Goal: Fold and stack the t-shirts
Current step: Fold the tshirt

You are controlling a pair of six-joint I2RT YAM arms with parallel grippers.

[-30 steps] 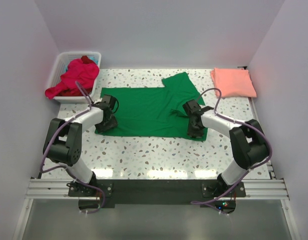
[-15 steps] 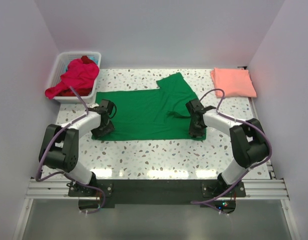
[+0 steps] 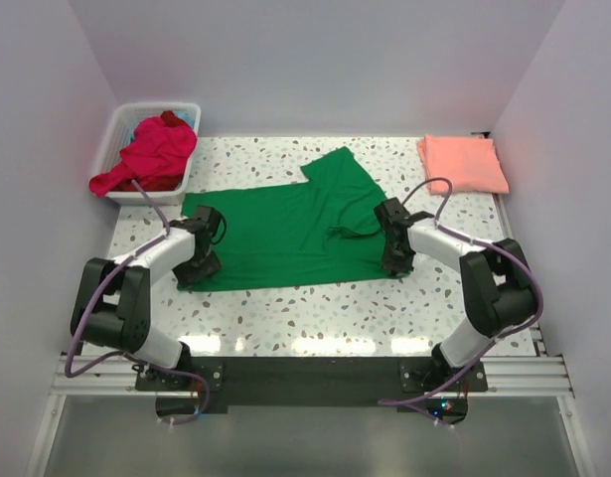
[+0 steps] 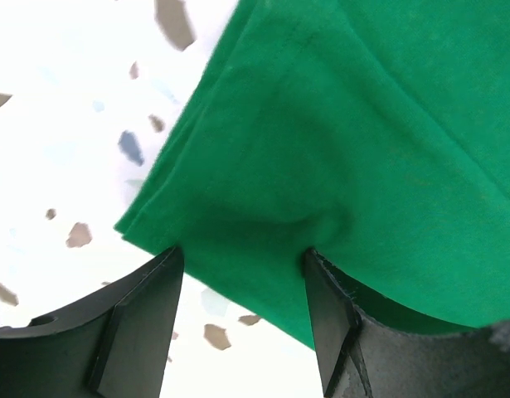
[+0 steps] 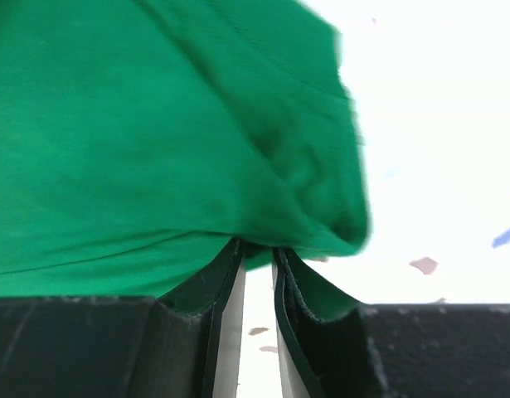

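A green t-shirt point(image 3: 285, 234) lies spread over the middle of the table, one sleeve pointing to the far side. My left gripper point(image 3: 194, 266) is at its near left corner, open. In the left wrist view the left gripper point(image 4: 242, 253) has its fingertips resting on the hem of the green t-shirt point(image 4: 362, 124), which puckers between them. My right gripper point(image 3: 395, 260) is at the near right corner. In the right wrist view the right gripper point(image 5: 256, 247) has nearly closed jaws pinching a fold of the green t-shirt point(image 5: 155, 124). A salmon-pink t-shirt point(image 3: 462, 164) lies folded at the far right.
A white basket point(image 3: 114, 129) stands at the far left corner, with red and magenta t-shirts point(image 3: 151, 154) heaped in it and hanging over its rim. Walls close in the table on the left, right and far sides.
The green shirt has slid to the left and turned a little. The left gripper has moved left and nearer with its corner. The right gripper's jaws have narrowed on the cloth.
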